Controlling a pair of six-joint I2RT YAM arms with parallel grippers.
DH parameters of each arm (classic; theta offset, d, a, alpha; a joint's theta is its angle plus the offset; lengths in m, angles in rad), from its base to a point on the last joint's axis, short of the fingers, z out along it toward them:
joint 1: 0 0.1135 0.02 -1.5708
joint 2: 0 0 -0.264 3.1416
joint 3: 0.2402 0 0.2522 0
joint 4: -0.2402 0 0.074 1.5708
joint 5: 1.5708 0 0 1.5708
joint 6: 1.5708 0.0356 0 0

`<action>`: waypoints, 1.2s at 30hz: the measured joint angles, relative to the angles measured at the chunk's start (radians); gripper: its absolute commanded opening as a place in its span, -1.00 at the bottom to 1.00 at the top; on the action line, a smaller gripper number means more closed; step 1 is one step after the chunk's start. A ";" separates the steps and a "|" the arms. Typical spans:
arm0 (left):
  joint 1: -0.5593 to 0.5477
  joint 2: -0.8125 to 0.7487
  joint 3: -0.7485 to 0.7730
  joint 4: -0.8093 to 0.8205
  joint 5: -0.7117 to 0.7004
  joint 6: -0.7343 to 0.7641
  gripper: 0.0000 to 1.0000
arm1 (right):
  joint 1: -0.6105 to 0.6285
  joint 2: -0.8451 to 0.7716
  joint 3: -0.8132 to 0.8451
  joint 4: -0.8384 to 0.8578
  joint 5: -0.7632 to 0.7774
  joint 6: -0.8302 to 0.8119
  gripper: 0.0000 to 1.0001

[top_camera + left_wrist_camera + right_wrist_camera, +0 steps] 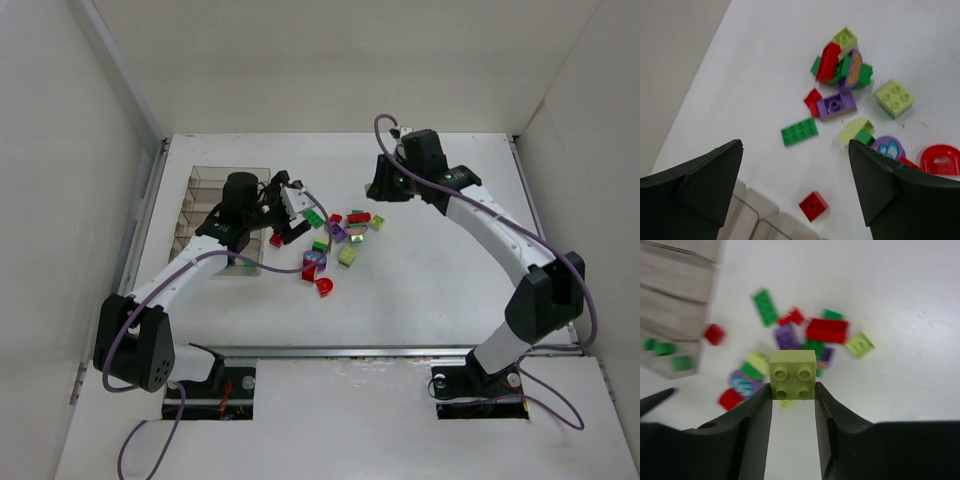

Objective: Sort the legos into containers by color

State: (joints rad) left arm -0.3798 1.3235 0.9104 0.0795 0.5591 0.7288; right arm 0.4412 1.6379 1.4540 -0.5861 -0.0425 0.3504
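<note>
The clear organizer box [203,184] sits at the left of the table. The legos [340,236] lie scattered in a pile at mid-table. My left gripper [292,208] is open and empty, hovering between the box and the pile. In the left wrist view a small red brick [813,205] lies between its fingers [707,182], next to the box corner [762,220], with a green plate [799,131] beyond. My right gripper [378,188] is lifted above the pile's right side. It is shut on a yellow-green 2x2 brick [792,374].
A red arch piece [325,288] lies nearest the front. The right wrist view shows green bricks [663,348] inside one compartment of the box [677,315]. White walls enclose the table on the left, back and right.
</note>
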 measured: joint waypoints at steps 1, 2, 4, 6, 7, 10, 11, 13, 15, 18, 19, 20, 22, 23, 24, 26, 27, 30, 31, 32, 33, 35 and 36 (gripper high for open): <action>-0.001 0.002 0.006 0.018 0.035 0.003 0.70 | 0.002 -0.023 0.015 0.027 -0.057 -0.010 -1.00; -0.004 0.006 0.018 0.038 0.065 0.002 0.70 | 0.004 -0.039 0.028 0.056 -0.113 -0.018 -1.00; -0.013 0.025 0.057 0.089 0.120 -0.006 0.72 | 0.016 -0.055 0.052 0.105 -0.212 -0.028 -1.00; -0.029 0.051 0.110 0.140 0.158 -0.013 0.72 | 0.038 -0.053 0.074 0.145 -0.305 -0.036 -1.00; -0.039 0.060 0.129 0.168 0.172 -0.014 0.72 | 0.052 -0.051 0.080 0.159 -0.348 -0.039 -1.00; -0.069 0.070 0.156 0.220 0.204 -0.016 0.72 | 0.087 -0.044 0.083 0.189 -0.443 -0.041 -1.00; -0.077 0.070 0.157 0.230 0.213 -0.016 0.72 | 0.095 -0.041 0.083 0.193 -0.466 -0.041 -1.00; -0.092 0.071 0.157 0.238 0.226 -0.016 0.65 | 0.101 -0.036 0.083 0.201 -0.496 -0.040 -1.00; -0.104 0.071 0.157 0.238 0.234 -0.014 0.55 | 0.101 -0.034 0.083 0.211 -0.520 -0.040 -1.00; -0.109 0.071 0.157 0.235 0.242 -0.010 0.22 | 0.101 -0.034 0.083 0.229 -0.541 -0.040 -1.00; -0.109 0.071 0.157 0.233 0.243 -0.008 0.16 | 0.101 -0.034 0.083 0.235 -0.545 -0.040 -1.00; -0.109 0.071 0.157 0.230 0.245 -0.006 0.10 | 0.101 -0.034 0.083 0.239 -0.549 -0.040 -1.00; -0.109 0.071 0.157 0.222 0.245 -0.004 -0.05 | 0.101 -0.034 0.083 0.243 -0.554 -0.040 -1.00; -0.109 0.071 0.157 0.217 0.244 -0.003 -0.10 | 0.101 -0.034 0.083 0.246 -0.557 -0.040 -1.00; -0.109 0.071 0.158 0.214 0.241 -0.002 -0.15 | 0.101 -0.034 0.083 0.245 -0.559 -0.040 -1.00; -0.109 0.071 0.159 0.210 0.237 0.005 -0.24 | 0.101 -0.034 0.083 0.245 -0.560 -0.034 -1.00; -0.109 0.071 0.159 0.209 0.235 0.010 -0.29 | 0.099 -0.034 0.083 0.245 -0.560 -0.031 -1.00; -0.109 0.071 0.160 0.208 0.229 0.015 -0.56 | 0.097 -0.034 0.083 0.245 -0.560 -0.024 -1.00; -0.109 0.071 0.160 0.208 0.226 0.016 -0.65 | 0.097 -0.034 0.083 0.245 -0.560 -0.022 -1.00; -0.109 0.071 0.160 0.208 0.224 0.015 -0.76 | 0.097 -0.034 0.083 0.245 -0.560 -0.021 -0.97; -0.109 0.071 0.161 0.207 0.222 0.015 -0.88 | 0.097 -0.034 0.083 0.245 -0.560 -0.021 -0.85; -0.109 0.071 0.161 0.206 0.219 0.014 -1.00 | 0.097 -0.034 0.083 0.245 -0.559 -0.019 -0.12; -0.109 0.071 0.162 0.204 0.217 0.014 -1.00 | 0.097 -0.034 0.083 0.245 -0.559 -0.019 0.09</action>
State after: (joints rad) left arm -0.4889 1.3941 1.0721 0.2836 0.7761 0.7429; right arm 0.5381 1.6039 1.5372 -0.3416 -0.6014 0.3317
